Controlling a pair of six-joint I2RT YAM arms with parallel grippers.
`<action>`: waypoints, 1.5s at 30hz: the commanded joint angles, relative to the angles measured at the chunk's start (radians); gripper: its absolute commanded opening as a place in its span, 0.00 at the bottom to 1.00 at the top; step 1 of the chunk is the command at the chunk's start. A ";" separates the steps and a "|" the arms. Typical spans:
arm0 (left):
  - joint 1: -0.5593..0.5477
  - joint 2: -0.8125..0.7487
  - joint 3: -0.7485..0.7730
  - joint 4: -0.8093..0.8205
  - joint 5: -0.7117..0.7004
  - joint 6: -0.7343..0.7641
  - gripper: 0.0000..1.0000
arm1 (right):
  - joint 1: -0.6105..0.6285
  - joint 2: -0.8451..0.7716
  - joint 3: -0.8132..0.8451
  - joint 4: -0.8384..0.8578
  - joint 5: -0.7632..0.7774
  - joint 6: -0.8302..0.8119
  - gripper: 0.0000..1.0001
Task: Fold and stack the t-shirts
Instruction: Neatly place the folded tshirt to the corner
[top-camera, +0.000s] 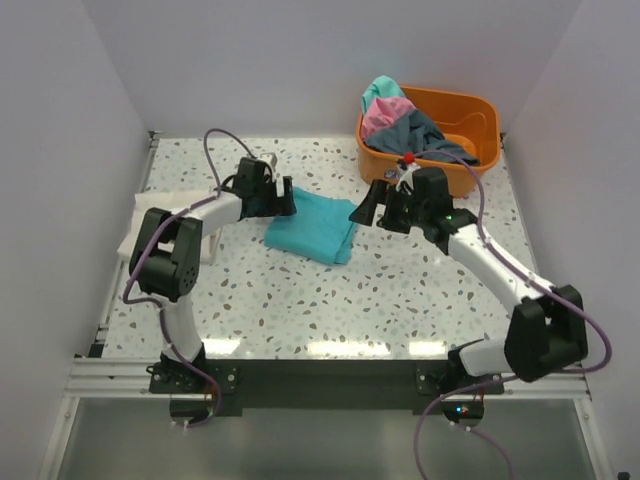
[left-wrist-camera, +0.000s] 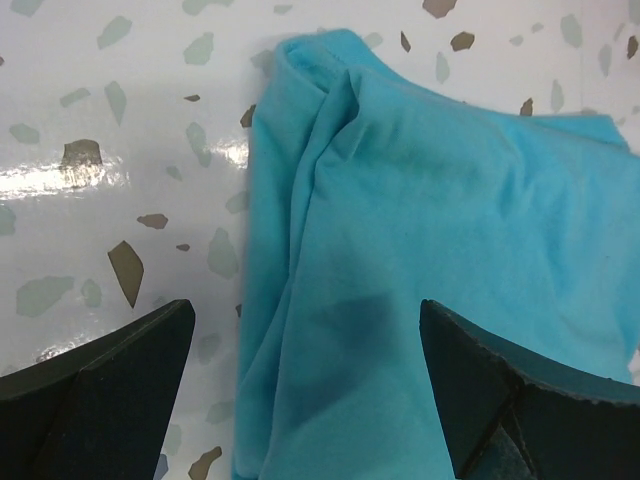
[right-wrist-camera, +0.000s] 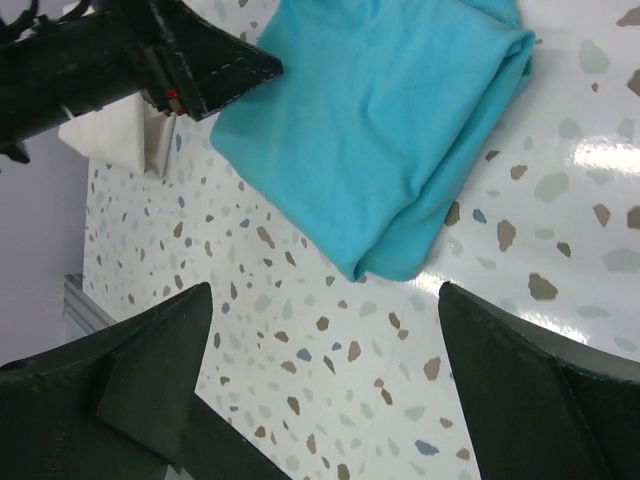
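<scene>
— Got far with the shirts?
— Partway, judging by the layout. Found one teal t-shirt (top-camera: 312, 228) folded into a flat packet at the middle of the table (top-camera: 300, 300), slightly creased along its left edge.
— Held by anything?
— No. Saw the left gripper (top-camera: 285, 200) at its far left edge and the right gripper (top-camera: 365, 208) just off its right edge, both spread wide and empty.
— Anything else finished?
— Spotted a cream-white t-shirt (top-camera: 140, 215) at the left edge of the table, apparently folded too. Lay well apart from the teal one, so not stacked yet.
— And the remainder?
— Bundled loose in the orange tub (top-camera: 470, 110) at the far right: a pink shirt (top-camera: 383, 117), a dark grey shirt (top-camera: 425, 130) and a second teal shirt (top-camera: 380, 90). Reckoned on three more folds plus the stacking.
</scene>
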 joint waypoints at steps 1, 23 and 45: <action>-0.017 0.033 -0.005 -0.011 0.017 0.051 0.99 | 0.000 -0.154 -0.069 -0.064 0.101 -0.022 0.99; -0.133 -0.092 -0.014 -0.161 -0.465 0.270 0.00 | -0.003 -0.678 -0.315 -0.365 0.443 -0.078 0.99; 0.002 -0.356 -0.011 -0.183 -1.020 0.539 0.00 | -0.001 -0.629 -0.374 -0.300 0.401 -0.150 0.99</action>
